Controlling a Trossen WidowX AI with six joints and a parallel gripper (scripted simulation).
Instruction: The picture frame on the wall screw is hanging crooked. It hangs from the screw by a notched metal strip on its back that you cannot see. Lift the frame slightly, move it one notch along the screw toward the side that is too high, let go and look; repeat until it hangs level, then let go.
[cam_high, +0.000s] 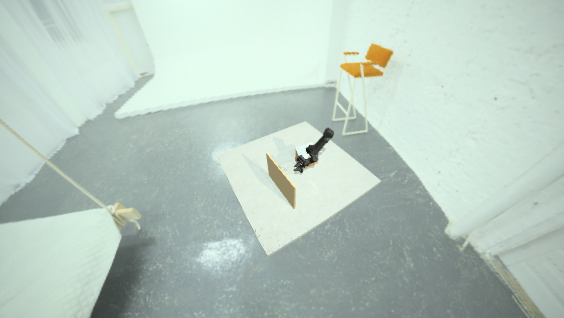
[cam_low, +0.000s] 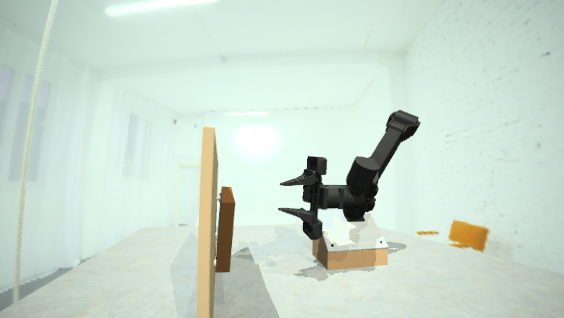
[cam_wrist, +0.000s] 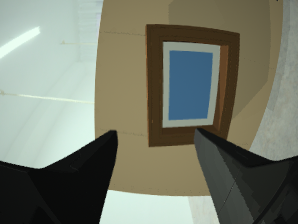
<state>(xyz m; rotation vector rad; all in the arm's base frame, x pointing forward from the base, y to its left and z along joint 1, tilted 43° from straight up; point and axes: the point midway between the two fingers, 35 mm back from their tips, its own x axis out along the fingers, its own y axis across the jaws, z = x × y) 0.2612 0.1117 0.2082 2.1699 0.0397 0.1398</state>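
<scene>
The brown picture frame (cam_low: 226, 230) (cam_wrist: 155, 85), with a pale mat and blue picture, hangs on the front of the tan upright board (cam_high: 281, 182) (cam_low: 206, 210) (cam_wrist: 122, 60). In the exterior view I see it edge-on, with a small gap behind it; a bit of the screw shows near its top. The board hides it in the top view. The wrist view is turned, with the ceiling side at left, and I cannot tell the frame's tilt surely. My gripper (cam_high: 296, 169) (cam_low: 280, 196) (cam_wrist: 156, 135) is open and empty, facing the frame with a clear gap before it. The notched strip is hidden.
The arm's wooden base block (cam_low: 357, 258) with its white sloping top stands behind the gripper. The board stands upright on the pale square mat (cam_high: 335, 195). An orange bar stool (cam_high: 361, 70) stands on the floor beyond the mat.
</scene>
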